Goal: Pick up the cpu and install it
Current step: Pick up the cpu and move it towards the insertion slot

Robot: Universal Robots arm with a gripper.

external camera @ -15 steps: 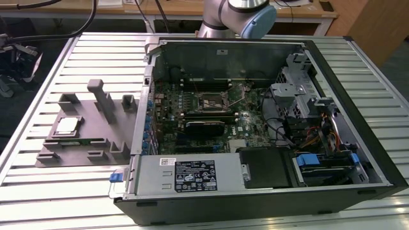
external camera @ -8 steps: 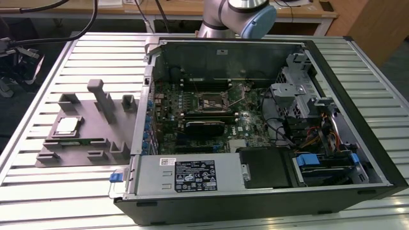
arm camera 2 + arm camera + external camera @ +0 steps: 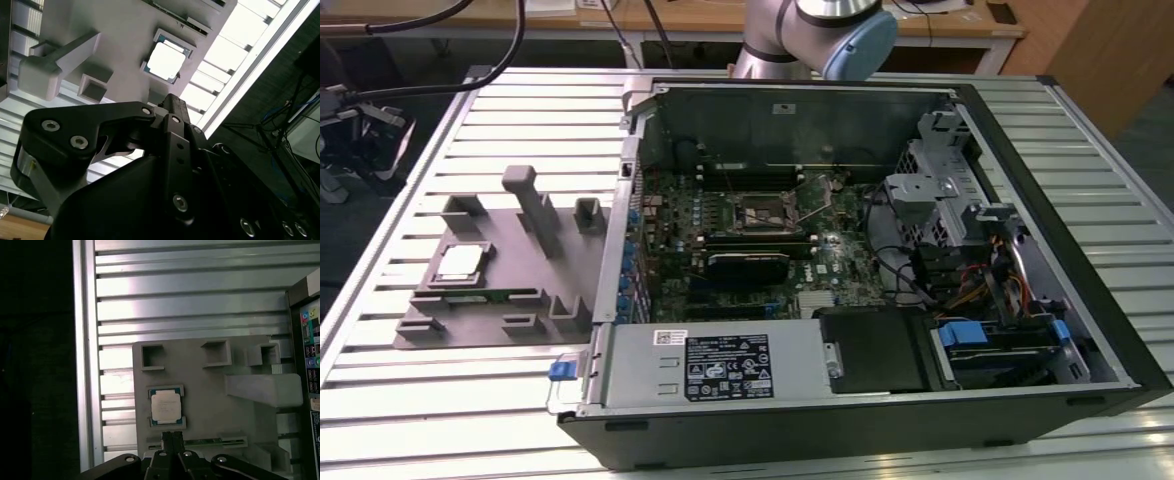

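The black pincer (image 3: 172,436) hangs pointing down over the gray moulded fixture plate (image 3: 210,405), tips pressed together and holding nothing. The small square silvery-topped cpu (image 3: 166,406) lies in its recess just ahead of the tips, untouched.

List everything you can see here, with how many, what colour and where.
cpu: one, silvery top, in the fixture tray, exterior view's left.
fixture tray: one, gray, on the table beside the computer case.
computer case: one, black, open, mid-table.
motherboard socket: one, metal-framed, inside the case.
power supply: one, silver, at the case's near edge.
table: one, silver, slatted.
arm: one, gray and blue, beyond the case.
gripper: one, black, pointing toward the cpu in both wrist views.
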